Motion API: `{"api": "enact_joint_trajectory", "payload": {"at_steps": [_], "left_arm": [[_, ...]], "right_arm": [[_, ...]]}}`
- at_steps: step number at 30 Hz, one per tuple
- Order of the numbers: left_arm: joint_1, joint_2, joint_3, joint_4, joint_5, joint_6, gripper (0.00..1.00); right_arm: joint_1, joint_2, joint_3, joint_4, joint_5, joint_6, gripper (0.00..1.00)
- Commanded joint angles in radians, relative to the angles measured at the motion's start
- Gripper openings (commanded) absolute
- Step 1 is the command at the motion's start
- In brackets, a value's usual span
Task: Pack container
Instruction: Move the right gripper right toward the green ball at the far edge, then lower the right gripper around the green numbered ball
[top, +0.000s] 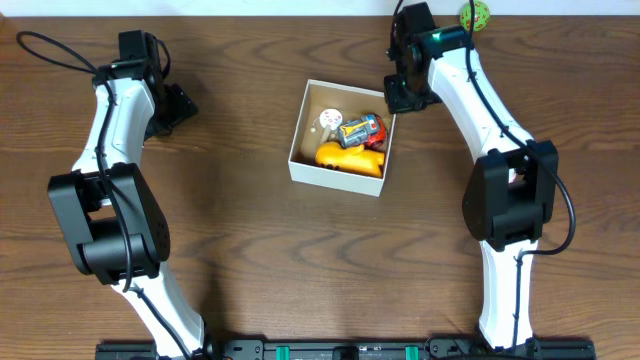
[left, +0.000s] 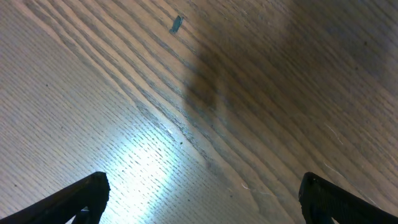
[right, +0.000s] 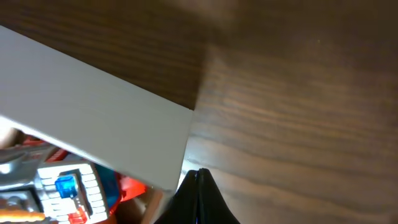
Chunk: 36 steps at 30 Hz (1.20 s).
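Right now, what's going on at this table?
Packing looks under way. The container sits centrally with a yellow toy, a red toy car and a small white piece inside. The right gripper is shut on nothing, just outside the container's wall near the car. The left gripper hangs open over bare table. A green ball lies at the far edge.
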Motion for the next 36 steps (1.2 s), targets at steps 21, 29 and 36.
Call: {"api": "enact_joint_trajectory", "payload": {"at_steps": [21,29,36], "left_arm": [[0.003,0.002,-0.007,-0.003,-0.012,-0.002,0.98],[0.003,0.002,-0.007,-0.003,-0.012,-0.002,0.98],[0.003,0.002,-0.007,-0.003,-0.012,-0.002,0.98]], "right_arm": [[-0.193,-0.038,0.063,0.147,-0.043,-0.102,0.34],[-0.277,-0.036,0.062,0.381,-0.027,-0.171,0.67],[-0.282,-0.032,0.062,0.529,0.134,-0.298,0.84]]}}
